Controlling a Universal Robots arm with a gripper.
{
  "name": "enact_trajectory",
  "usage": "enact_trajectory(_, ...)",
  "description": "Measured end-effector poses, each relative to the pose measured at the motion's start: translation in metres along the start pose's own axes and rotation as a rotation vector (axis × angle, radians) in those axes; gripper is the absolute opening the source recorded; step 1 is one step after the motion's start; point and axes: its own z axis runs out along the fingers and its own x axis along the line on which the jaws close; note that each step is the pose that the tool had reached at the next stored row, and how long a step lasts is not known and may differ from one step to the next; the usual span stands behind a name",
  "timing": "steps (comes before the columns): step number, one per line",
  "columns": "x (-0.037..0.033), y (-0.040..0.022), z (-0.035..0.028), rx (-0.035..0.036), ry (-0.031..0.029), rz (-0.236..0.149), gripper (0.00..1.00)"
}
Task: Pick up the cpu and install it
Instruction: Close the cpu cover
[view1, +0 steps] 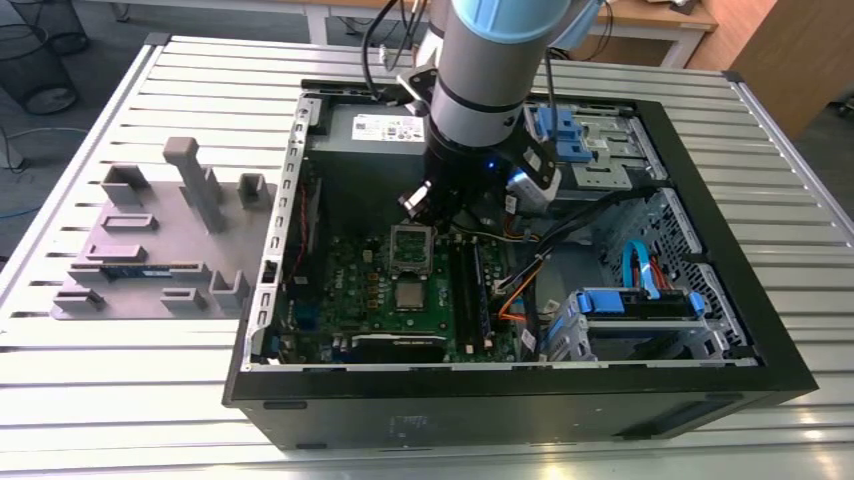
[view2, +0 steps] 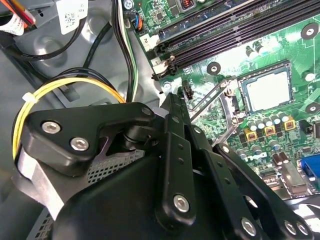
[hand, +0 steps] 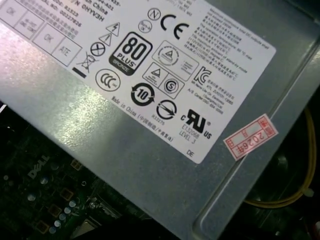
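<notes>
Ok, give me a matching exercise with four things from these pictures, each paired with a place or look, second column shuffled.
1 cpu
2 power supply
3 parts tray
4 arm

a on the table outside the case
b in the open socket on the green board
c reaching down into the case
d grey box with a white label

Pairs: 1-b, 2-d, 3-a, 4-c
</notes>
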Motion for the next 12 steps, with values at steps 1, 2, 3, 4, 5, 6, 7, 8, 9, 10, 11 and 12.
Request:
enact_trajectory(1,0.0000,0.0001,-0.0005,-0.0001,0.0001,-0.003,0.11)
enact_trajectory(2,0.0000,0.0001,-0.0010,-0.0003,0.0003,-0.006,0.11)
enact_trajectory(3,0.0000,0.0002,-0.0016,-0.0002,0.0007,-0.010,0.11)
enact_trajectory(4,0.0000,0.0002,-0.0017,0.0000,0.0013,-0.015,0.11)
enact_trajectory(5,0.0000,0.0003,-0.0017,0.0000,0.0018,-0.019,0.11)
enact_trajectory(6,0.0000,0.0002,-0.0018,0.0001,0.0019,-0.020,0.11)
enact_trajectory(7,0.0000,0.0002,-0.0018,0.0001,0.0020,-0.020,0.11)
enact_trajectory(8,0.0000,0.0002,-0.0018,0.0001,0.0021,-0.020,0.11)
enact_trajectory(9,0.0000,0.0002,-0.0018,0.0002,0.0022,-0.020,0.11)
enact_trajectory(10,0.0000,0.0002,-0.0018,0.0002,0.0022,-0.021,0.11)
enact_trajectory(11,0.0000,0.0002,-0.0018,0.0003,0.0027,-0.023,0.11)
enact_trajectory(12,0.0000,0.0002,-0.0019,0.0003,0.0032,-0.029,0.11)
